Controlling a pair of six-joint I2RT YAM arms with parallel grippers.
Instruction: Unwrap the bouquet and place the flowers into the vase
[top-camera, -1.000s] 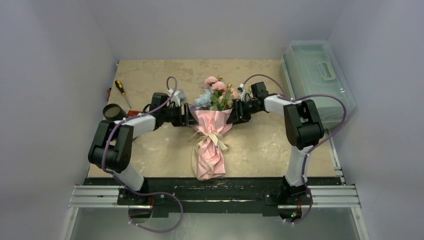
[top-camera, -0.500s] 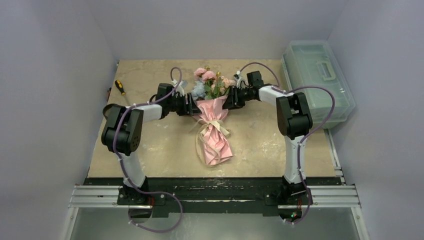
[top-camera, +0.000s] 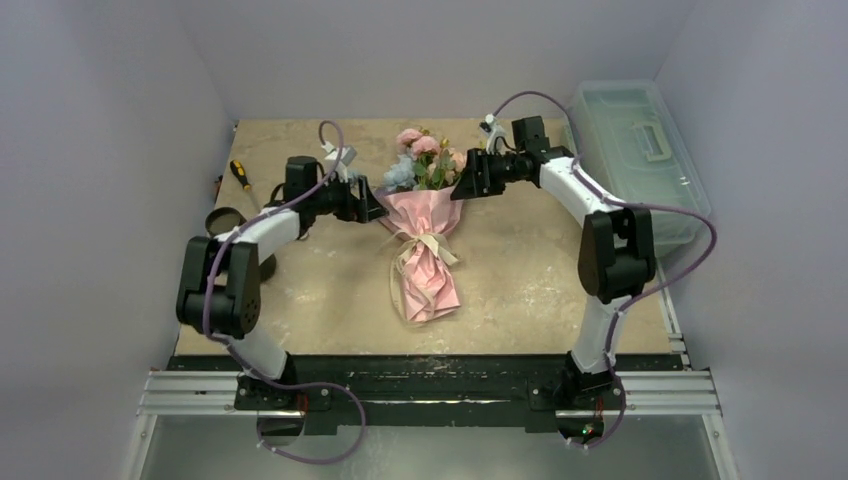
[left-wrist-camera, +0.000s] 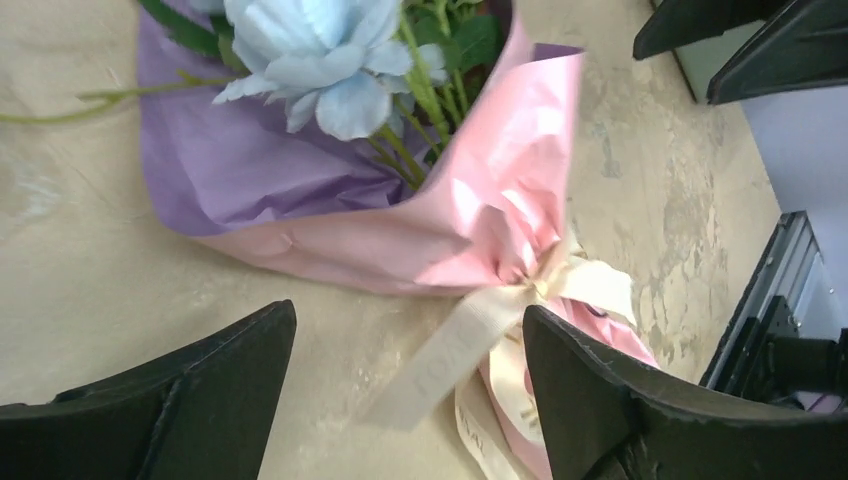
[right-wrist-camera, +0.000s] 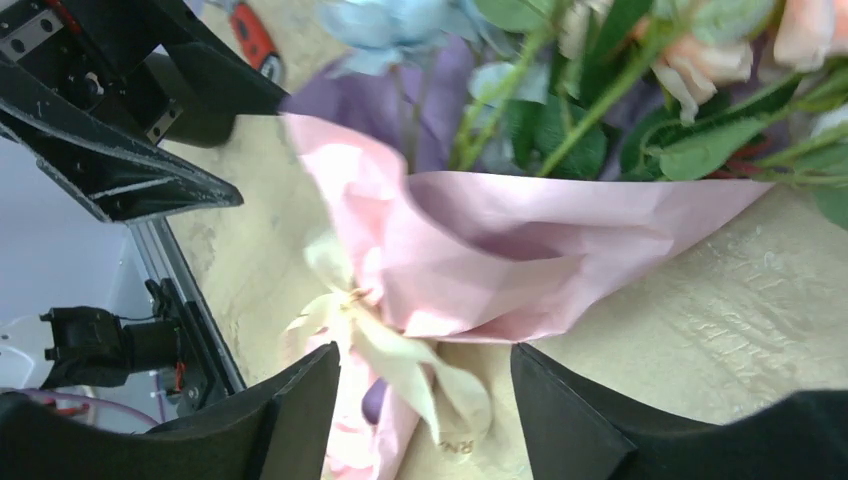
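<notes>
Both arms backed off the bouquet (top-camera: 425, 225); left gripper (top-camera: 372, 206) and right gripper (top-camera: 463, 186) gape empty. Unwrapping looks unstarted: next, pinch the ribbon (top-camera: 430, 252) loose.

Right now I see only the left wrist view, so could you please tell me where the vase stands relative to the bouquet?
Observer: The dark vase stands near the left edge of the table, well left of the bouquet. Its round mouth faces up, and the left arm partly hides it.
Operator: Thank you. Is the right gripper holding the wrapper?
Observer: No. The right gripper is open and sits by the pink paper at the flower end, gripping nothing.
Operator: What else lies near the vase?
Observer: A yellow-handled screwdriver lies just beyond it, toward the far-left corner.
</notes>
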